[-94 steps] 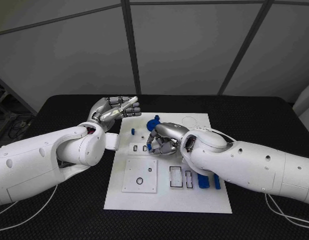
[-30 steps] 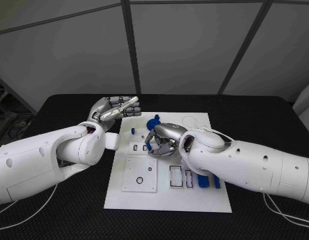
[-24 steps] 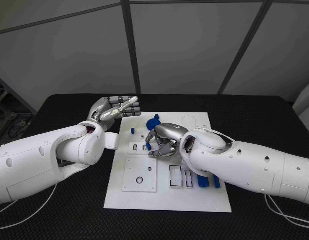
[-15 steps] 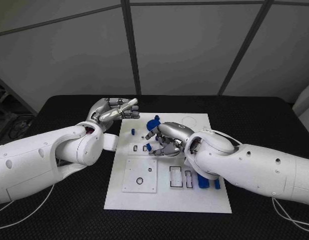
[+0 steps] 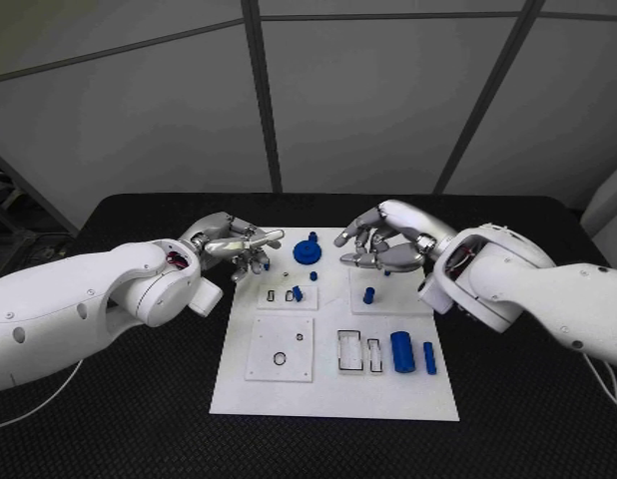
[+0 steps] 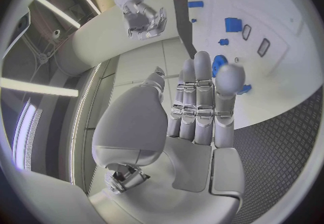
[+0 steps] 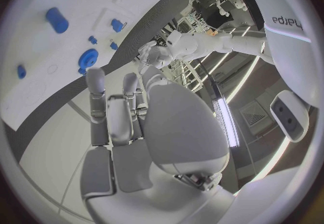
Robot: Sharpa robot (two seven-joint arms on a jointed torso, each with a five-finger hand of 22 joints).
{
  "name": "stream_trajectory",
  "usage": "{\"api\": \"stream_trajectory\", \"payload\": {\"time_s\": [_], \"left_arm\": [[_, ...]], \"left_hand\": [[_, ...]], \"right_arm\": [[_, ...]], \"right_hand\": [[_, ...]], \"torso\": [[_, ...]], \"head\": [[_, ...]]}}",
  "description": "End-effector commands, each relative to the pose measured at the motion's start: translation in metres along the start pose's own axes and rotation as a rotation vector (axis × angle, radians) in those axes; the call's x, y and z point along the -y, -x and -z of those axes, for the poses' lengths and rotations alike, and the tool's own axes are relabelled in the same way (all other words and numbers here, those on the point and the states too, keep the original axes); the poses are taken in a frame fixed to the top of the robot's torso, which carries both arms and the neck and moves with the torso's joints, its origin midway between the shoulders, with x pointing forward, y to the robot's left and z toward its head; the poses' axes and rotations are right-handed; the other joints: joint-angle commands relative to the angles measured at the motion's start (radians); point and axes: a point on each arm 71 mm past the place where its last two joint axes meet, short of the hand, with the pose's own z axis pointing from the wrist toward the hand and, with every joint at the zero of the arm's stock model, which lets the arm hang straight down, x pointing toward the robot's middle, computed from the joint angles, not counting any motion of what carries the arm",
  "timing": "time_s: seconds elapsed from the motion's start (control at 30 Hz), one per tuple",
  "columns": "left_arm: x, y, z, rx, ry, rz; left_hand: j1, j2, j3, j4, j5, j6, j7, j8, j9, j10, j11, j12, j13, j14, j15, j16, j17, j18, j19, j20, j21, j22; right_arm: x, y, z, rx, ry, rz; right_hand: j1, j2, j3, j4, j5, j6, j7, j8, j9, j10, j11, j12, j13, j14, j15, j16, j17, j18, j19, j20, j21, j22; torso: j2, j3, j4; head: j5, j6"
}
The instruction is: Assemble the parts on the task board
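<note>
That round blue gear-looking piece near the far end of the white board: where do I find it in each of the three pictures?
Head view: the blue gear stands at the far end of the white board, between the two hands.
Left wrist view: the gear peeks out behind the left hand's fingertips.
Right wrist view: the gear sits on the board beyond the right hand's fingertips.
Shared landmark: the white board.

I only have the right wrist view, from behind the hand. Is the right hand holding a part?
Observer: No. In the head view the right hand holds nothing, fingers apart, over the far right corner of the task board.
Operator: And the left hand? It's tiny here.
Observer: The left hand is empty too, fingers apart, at the board's far left edge. The round blue part lies between the two hands.
</note>
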Motion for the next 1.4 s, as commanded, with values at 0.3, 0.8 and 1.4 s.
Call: {"api": "stream_trajectory", "payload": {"time_s": [0.3, 0.8, 1.4], "left_arm": [[-0.001, -0.009, -0.013, -0.161, 0.350, -0.465], [0.015, -0.033, -0.045, -0.215, 0.393, -0.698], [0.018, -0.054, -0.057, -0.292, 0.404, -0.741]], "left_hand": [[-0.077, 0.041, -0.090, 0.057, -0.002, 0.018, -0.028, 0.080, 0.078, -0.011, -0.019, 0.470, 0.494, -0.030, -0.011, 0.022, 0.104, -0.115, 0.016, -0.006, 0.275, 0.343], [-0.119, 0.092, -0.229, 0.061, -0.003, -0.056, -0.034, 0.212, 0.202, -0.045, -0.021, 0.732, 0.779, -0.037, -0.013, 0.005, 0.180, -0.118, -0.007, -0.002, 0.329, 0.411], [-0.115, 0.100, -0.248, 0.059, -0.003, -0.070, -0.033, 0.225, 0.216, -0.057, -0.020, 0.721, 0.772, -0.036, -0.012, 0.000, 0.190, -0.118, -0.012, 0.000, 0.329, 0.412]], "right_arm": [[0.036, 0.039, 0.015, 0.108, -0.134, -0.284], [0.048, 0.052, 0.016, 0.177, -0.150, -0.230], [0.048, 0.052, 0.014, 0.204, -0.156, -0.222]], "right_hand": [[0.004, -0.040, 0.097, 0.022, -0.005, 0.064, 0.027, -0.063, -0.014, 0.139, 0.039, -0.473, -0.379, -0.290, 0.056, -0.791, -0.617, 0.001, -0.163, 0.054, -0.379, -0.267], [-0.025, -0.049, 0.113, -0.011, 0.005, 0.086, 0.038, -0.119, -0.014, 0.216, 0.048, -0.620, -0.496, -0.162, 0.066, -1.038, -0.750, 0.010, -0.073, 0.072, -0.535, -0.382], [-0.035, -0.053, 0.109, -0.018, 0.024, 0.086, 0.040, -0.127, -0.013, 0.221, 0.052, -0.631, -0.501, -0.167, 0.073, -1.069, -0.759, 0.009, -0.085, 0.082, -0.575, -0.406]], "torso": [[-0.033, 0.0064, 0.0038], [-0.034, 0.0076, 0.0047], [-0.032, 0.0067, 0.0039]], "head": [[0.005, -0.017], [0.008, -0.026], [0.011, -0.046]]}}
